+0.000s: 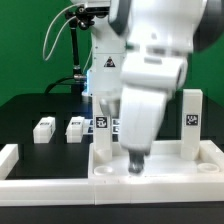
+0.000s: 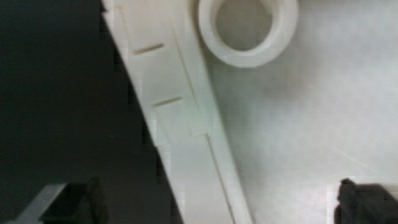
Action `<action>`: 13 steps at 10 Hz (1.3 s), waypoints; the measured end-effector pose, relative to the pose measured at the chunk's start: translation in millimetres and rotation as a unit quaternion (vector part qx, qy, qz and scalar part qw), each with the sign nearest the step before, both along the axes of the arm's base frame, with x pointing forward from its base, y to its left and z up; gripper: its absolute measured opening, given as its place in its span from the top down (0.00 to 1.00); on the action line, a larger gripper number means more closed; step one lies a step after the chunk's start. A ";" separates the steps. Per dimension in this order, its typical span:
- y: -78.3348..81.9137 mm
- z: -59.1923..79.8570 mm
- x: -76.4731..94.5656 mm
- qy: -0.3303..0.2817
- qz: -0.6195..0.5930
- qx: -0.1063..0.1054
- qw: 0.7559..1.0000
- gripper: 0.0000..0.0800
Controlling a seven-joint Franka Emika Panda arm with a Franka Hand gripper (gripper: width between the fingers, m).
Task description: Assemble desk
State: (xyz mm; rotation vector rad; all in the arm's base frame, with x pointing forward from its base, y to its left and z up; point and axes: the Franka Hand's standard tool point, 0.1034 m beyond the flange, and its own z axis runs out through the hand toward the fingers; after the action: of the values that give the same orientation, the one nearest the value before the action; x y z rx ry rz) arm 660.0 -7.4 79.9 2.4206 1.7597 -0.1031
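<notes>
The white desk top [image 1: 175, 165] lies at the front with its raised rim up. One leg [image 1: 192, 112] stands upright at its corner on the exterior view's right, and another tagged leg [image 1: 102, 120] stands at its left corner. Two loose legs [image 1: 44, 128] [image 1: 75, 127] lie on the black table to the left. My gripper [image 1: 135, 163] hangs low over the top's left part. In the wrist view it [image 2: 221, 202] is open and empty, with dark fingertips [image 2: 71, 205] straddling the rim [image 2: 178, 110] near a round socket [image 2: 249, 30].
A white border rail [image 1: 10, 160] stands at the exterior view's left and another runs along the front [image 1: 100, 205]. A stand with cables [image 1: 75, 45] rises at the back. Tags behind my arm [image 1: 117, 126] are partly hidden.
</notes>
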 end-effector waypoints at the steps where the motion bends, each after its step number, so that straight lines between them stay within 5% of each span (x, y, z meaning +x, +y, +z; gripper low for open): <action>1: -15.8 20.8 0.8 0.005 -0.003 -0.005 1.000 0.19; 2: -35.8 27.5 2.6 0.000 -0.022 -0.009 1.000 0.19; 3: -40.8 17.5 2.4 -0.007 -0.067 -0.008 0.998 0.19; 7: -39.9 15.0 2.4 -0.022 -0.183 -0.006 0.983 0.19; 8: -46.6 24.3 -0.8 -0.009 -0.228 -0.002 0.974 0.19; 12: -141.3 63.0 -38.0 0.030 -0.359 0.019 0.933 0.19; 13: -168.7 67.3 -53.2 0.037 -0.434 0.021 0.900 0.19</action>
State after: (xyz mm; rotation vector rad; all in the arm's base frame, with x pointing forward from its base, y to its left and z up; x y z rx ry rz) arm 606.8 -176.0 147.1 3.0542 0.5653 -0.2513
